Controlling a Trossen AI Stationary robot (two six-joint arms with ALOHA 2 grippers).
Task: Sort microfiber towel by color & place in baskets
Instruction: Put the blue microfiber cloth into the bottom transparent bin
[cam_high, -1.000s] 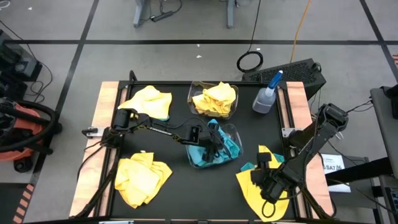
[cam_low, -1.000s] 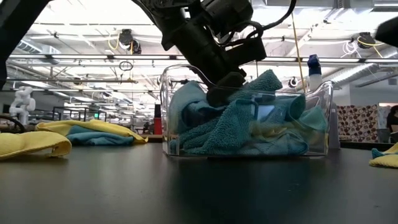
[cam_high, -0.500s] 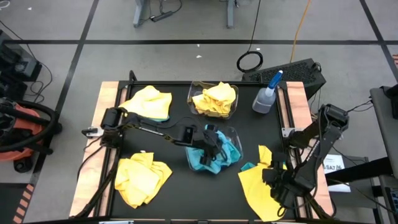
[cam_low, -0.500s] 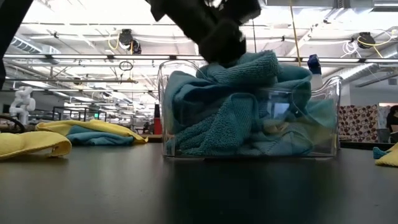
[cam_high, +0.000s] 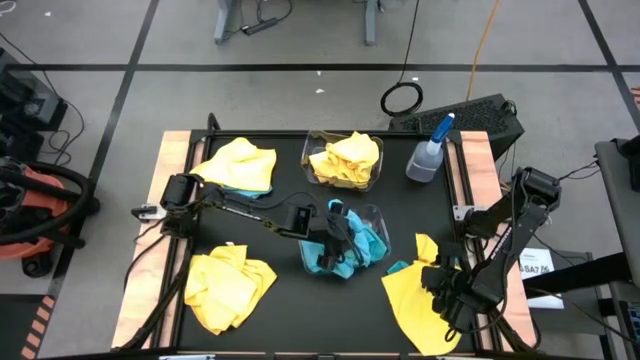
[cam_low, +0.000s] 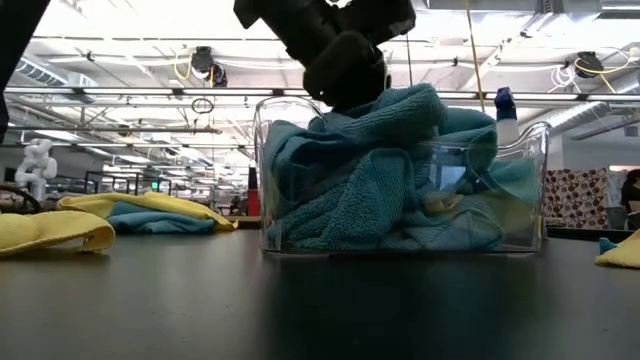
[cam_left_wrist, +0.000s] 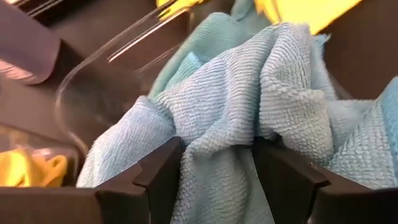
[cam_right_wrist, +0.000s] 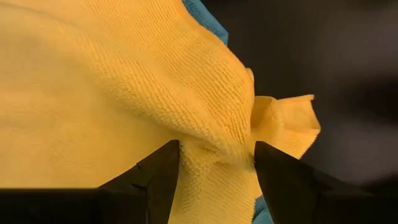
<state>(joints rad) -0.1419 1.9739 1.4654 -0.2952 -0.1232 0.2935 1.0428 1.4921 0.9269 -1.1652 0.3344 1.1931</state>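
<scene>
Left hand sits over the near clear basket at mid-surface, fingers spread either side of a fold of turquoise towel that fills the gap; the fingers' tips are out of view, so a firm grip cannot be confirmed. Low view: the basket is heaped with turquoise cloths, and the topmost fold rises above the rim under the hand.

Right hand is low at the near right of the surface, fingers apart with a raised ridge of a yellow towel between them. A turquoise edge peeks from under that towel.

The far basket holds yellow cloths. One yellow towel lies at far left over a turquoise one, and another yellow towel lies loose at near left. A spray bottle stands at far right.
</scene>
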